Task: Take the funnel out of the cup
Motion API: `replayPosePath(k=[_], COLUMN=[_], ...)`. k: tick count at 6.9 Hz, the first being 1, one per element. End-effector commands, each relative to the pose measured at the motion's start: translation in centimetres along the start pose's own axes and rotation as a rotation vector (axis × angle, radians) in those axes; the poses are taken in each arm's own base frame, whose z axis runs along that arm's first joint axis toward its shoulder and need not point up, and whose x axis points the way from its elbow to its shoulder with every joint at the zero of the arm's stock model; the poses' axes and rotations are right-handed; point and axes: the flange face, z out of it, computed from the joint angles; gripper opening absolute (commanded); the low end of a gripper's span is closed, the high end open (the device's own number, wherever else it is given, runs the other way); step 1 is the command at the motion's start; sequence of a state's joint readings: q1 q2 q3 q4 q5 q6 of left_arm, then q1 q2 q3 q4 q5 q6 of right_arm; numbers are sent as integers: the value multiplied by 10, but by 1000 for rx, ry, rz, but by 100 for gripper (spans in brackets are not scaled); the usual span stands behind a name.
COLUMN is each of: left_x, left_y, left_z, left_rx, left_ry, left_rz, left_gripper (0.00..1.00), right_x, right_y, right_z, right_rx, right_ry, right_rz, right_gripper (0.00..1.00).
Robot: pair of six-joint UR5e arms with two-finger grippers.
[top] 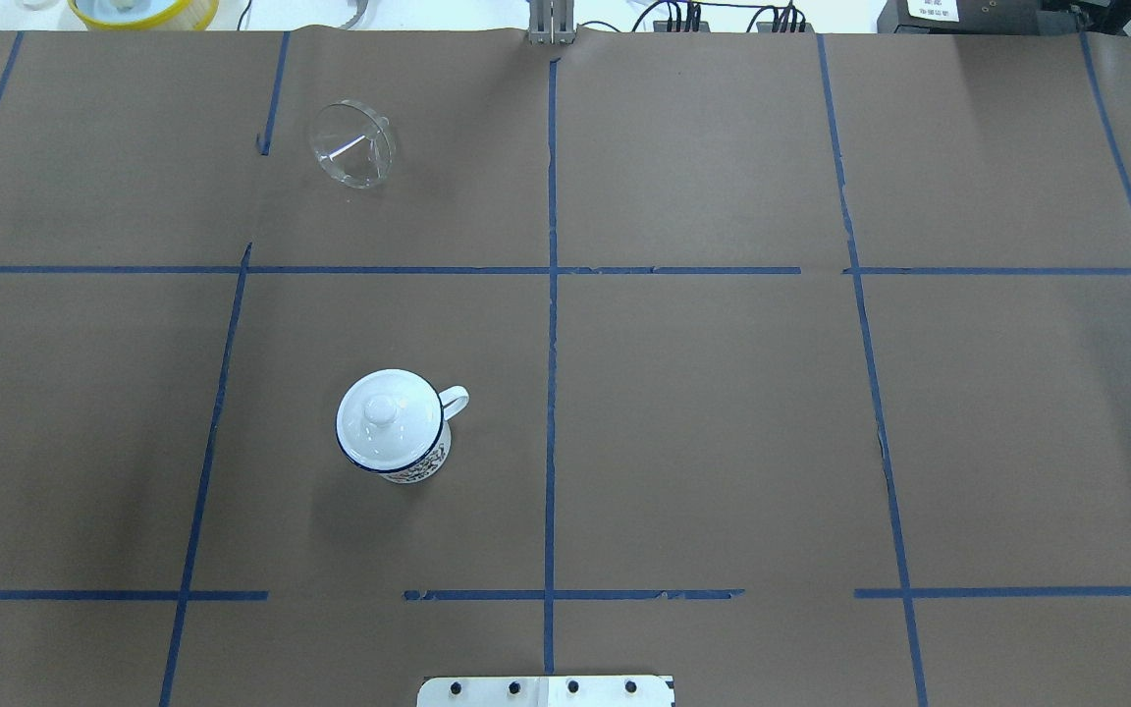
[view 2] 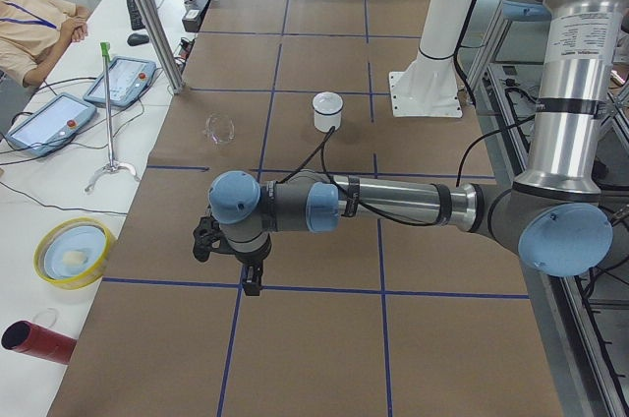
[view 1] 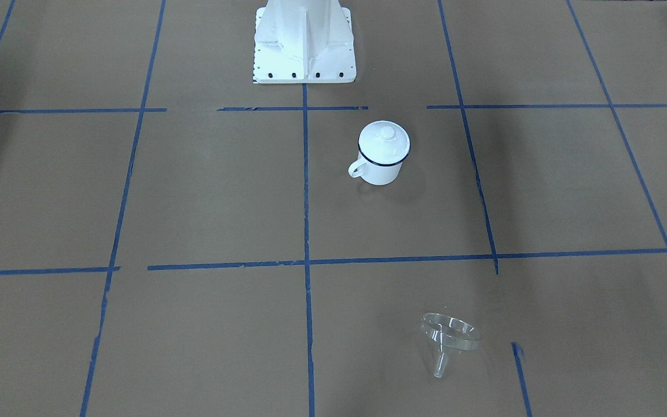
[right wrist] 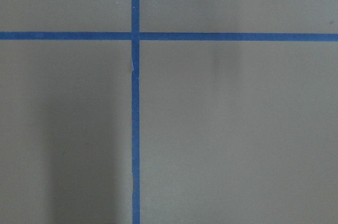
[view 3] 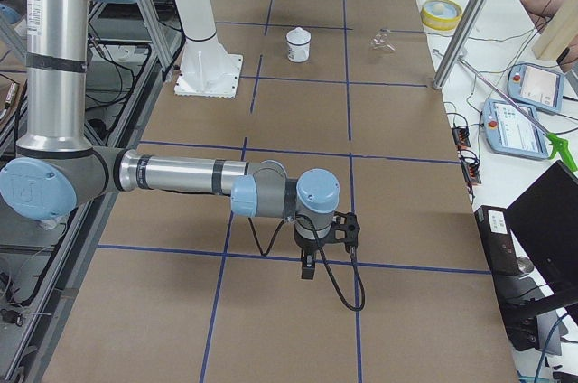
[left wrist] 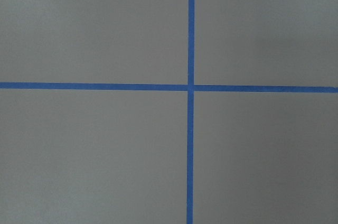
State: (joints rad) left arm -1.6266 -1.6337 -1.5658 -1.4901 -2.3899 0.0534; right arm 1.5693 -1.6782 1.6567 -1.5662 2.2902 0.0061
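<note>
The clear funnel [view 1: 449, 339] lies on its side on the brown table, apart from the cup; it also shows in the overhead view [top: 351, 147]. The white mug [view 1: 381, 167] with a dark blue rim stands upright nearer the robot base, with a white domed lid [top: 389, 417] on top. My left gripper [view 2: 251, 274] shows only in the exterior left view and my right gripper [view 3: 309, 266] only in the exterior right view, each far from both objects over a tape crossing. I cannot tell whether they are open or shut. The wrist views show only bare table and tape.
The white robot base [view 1: 304, 40] stands behind the mug. A yellow bowl [view 2: 71, 252], a red tube [view 2: 39, 340] and teach pendants [view 2: 49, 122] lie beyond the table's far edge. A person [view 2: 29, 24] sits there.
</note>
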Motion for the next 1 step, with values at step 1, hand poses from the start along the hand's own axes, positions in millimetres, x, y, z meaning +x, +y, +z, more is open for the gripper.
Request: replayPosePath(k=[1], left_x=[-1], left_y=[-4], left_z=[1], left_rx=[8], left_ry=[0], left_rz=[6], left_gripper=[100], right_x=[0], right_y=[0], right_z=[1], right_rx=[-1], right_ry=[0], right_rz=[1], right_gripper=[100])
